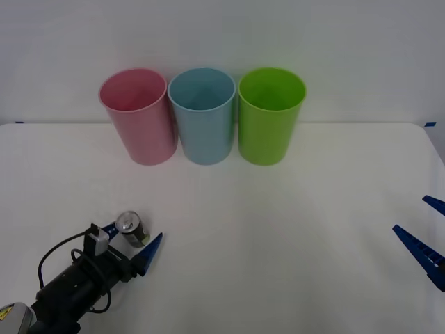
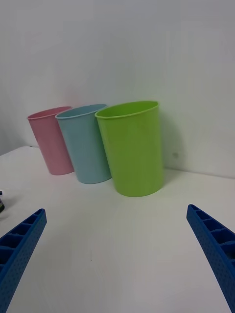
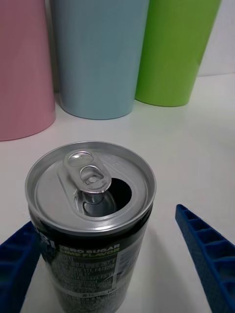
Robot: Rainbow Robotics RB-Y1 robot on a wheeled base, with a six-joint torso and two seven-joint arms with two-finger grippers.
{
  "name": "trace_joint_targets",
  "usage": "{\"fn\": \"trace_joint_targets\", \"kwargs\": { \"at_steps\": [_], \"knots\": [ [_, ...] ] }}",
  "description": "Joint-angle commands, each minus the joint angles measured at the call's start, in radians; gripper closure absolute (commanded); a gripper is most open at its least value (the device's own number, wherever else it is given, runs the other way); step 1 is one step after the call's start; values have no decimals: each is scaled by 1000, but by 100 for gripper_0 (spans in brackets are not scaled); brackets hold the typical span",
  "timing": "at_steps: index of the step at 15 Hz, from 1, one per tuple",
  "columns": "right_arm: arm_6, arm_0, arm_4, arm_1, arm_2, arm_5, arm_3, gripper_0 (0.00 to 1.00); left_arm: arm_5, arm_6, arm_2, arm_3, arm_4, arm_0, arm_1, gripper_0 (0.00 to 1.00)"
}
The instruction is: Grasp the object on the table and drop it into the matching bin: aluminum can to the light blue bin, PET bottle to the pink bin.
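Observation:
The aluminum can (image 1: 131, 228), small and dark with an opened silver pull-tab top, stands upright on the white table (image 1: 278, 229) at the front left. My left gripper (image 1: 132, 239) is open and straddles the can (image 3: 90, 220): one blue finger (image 3: 17, 264) is close against its side, the other finger (image 3: 205, 254) stands apart with a gap. The pink bin (image 1: 137, 117) and light blue bin (image 1: 203, 117) stand side by side at the back, also seen beyond the can as the pink bin (image 3: 22, 68) and light blue bin (image 3: 98, 54). My right gripper (image 1: 425, 226) waits open at the right edge.
A lime green bin (image 1: 271, 117) stands right of the light blue bin, touching or nearly touching it. The right wrist view shows the lime green bin (image 2: 132, 146) nearest, with bare table between it and the right gripper (image 2: 117, 254). A black cable loops beside the left wrist (image 1: 52, 261).

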Motion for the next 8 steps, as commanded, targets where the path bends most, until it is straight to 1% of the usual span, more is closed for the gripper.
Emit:
{"fn": "trace_joint_targets", "kwargs": {
  "at_steps": [1, 8],
  "knots": [
    [0, 0, 0, 0, 0, 0, 0, 0, 1, -12, 0, -1, 1, 0, 0, 100],
    [0, 0, 0, 0, 0, 0, 0, 0, -22, -9, 18, -1, 1, 0, 2, 100]
  ]
}}
